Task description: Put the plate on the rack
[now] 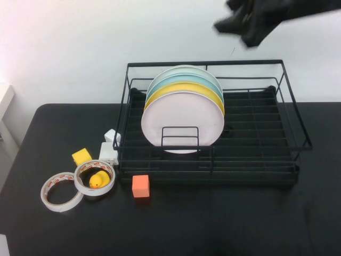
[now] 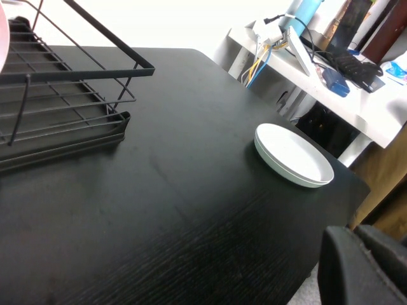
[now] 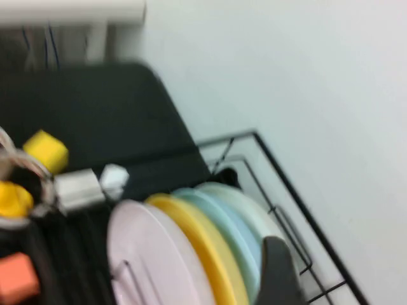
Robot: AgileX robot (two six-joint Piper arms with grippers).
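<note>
The pale pink plate (image 1: 183,120) stands upright in the black wire rack (image 1: 205,63), foremost in a row with a yellow plate (image 1: 184,89), a light teal plate (image 1: 187,80) and a pale plate behind. My right gripper (image 1: 237,33) hovers open and empty above the rack's back right, apart from the plates. In the right wrist view one finger (image 3: 276,273) shows beside the light teal plate and rack rail (image 3: 280,178). My left gripper (image 2: 355,234) is shut and empty, off the table's front edge, out of the high view.
Left of the rack lie two tape rolls (image 1: 59,192), one ringing a yellow duck (image 1: 97,180), a yellow cube (image 1: 81,156), white blocks (image 1: 109,149) and an orange cube (image 1: 140,186). Stacked white plates (image 2: 292,154) sit near the table's corner, past the rack's end (image 2: 76,70).
</note>
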